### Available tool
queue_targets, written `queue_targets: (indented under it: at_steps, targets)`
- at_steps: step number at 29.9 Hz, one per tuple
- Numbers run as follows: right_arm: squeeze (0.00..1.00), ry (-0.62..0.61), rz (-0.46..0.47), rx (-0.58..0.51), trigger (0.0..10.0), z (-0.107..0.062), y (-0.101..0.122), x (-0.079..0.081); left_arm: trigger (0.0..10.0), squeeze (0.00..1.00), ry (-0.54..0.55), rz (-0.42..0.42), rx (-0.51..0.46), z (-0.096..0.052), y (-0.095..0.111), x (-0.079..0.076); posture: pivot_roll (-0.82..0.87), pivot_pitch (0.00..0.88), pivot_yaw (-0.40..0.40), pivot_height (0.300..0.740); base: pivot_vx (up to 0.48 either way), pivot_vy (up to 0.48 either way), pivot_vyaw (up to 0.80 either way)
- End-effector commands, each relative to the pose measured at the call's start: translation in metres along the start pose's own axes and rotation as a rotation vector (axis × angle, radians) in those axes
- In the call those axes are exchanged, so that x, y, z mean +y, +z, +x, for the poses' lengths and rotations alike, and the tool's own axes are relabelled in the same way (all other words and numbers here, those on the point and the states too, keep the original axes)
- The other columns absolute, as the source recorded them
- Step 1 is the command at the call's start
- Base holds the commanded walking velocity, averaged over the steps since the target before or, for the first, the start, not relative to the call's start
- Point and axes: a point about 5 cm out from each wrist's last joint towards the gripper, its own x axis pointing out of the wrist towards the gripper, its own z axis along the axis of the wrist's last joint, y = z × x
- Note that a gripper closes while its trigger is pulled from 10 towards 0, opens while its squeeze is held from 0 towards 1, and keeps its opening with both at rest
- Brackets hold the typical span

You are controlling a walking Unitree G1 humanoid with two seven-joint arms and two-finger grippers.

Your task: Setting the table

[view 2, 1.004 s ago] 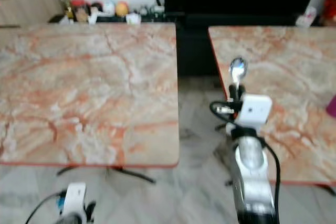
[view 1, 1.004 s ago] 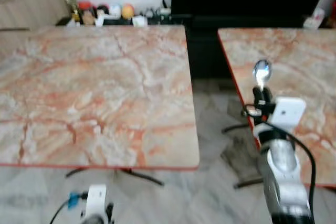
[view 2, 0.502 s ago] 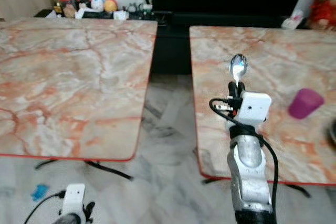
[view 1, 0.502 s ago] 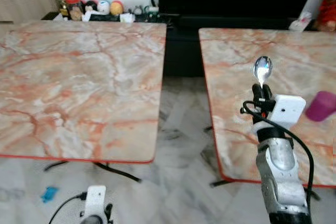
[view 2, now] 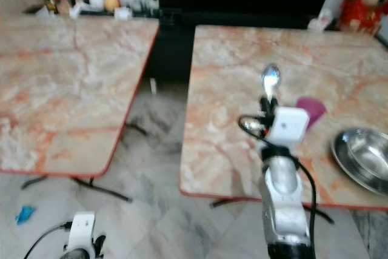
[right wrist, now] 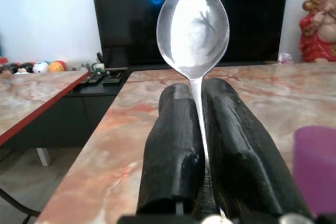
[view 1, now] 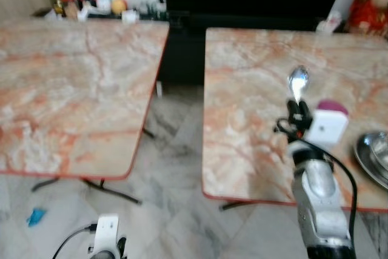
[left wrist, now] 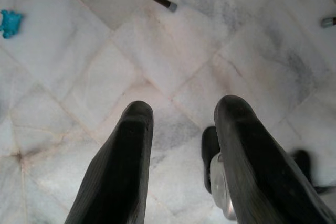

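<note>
Right gripper (right wrist: 195,129) clamps spoon (right wrist: 193,30) handle, bowl upright, long axis along fingers, raised over near edge of right marble table (view 2: 230,89). Metal bowl (view 2: 364,159) lies to its right, purple cup (view 2: 312,111) just beyond. Left gripper (left wrist: 181,156) hangs parted over floor.

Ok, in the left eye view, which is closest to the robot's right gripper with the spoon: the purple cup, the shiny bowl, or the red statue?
1. Purple cup, just beside the right gripper.
2. Shiny bowl, farther right, at the table's near edge.
3. Red statue, far back right.
</note>
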Motion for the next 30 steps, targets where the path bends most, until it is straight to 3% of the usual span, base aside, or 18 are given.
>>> queue_targets:
  at_steps: [1,30]
  targets:
    - [0.00,-0.020,-0.001,-0.019,10.0,0.0009,0.0052,-0.0061,10.0,0.00,-0.002,0.000,0.006,0.0000,-0.0008,-0.0017,-0.02,0.030,-0.002,0.740,0.000,-0.334,0.00]
    - [0.00,-0.032,-0.013,-0.016,10.0,0.0010,0.0060,-0.0104,10.0,0.00,-0.001,-0.002,0.011,-0.0003,-0.0021,-0.0007,-0.03,0.051,-0.003,0.740,0.000,-0.334,0.00]
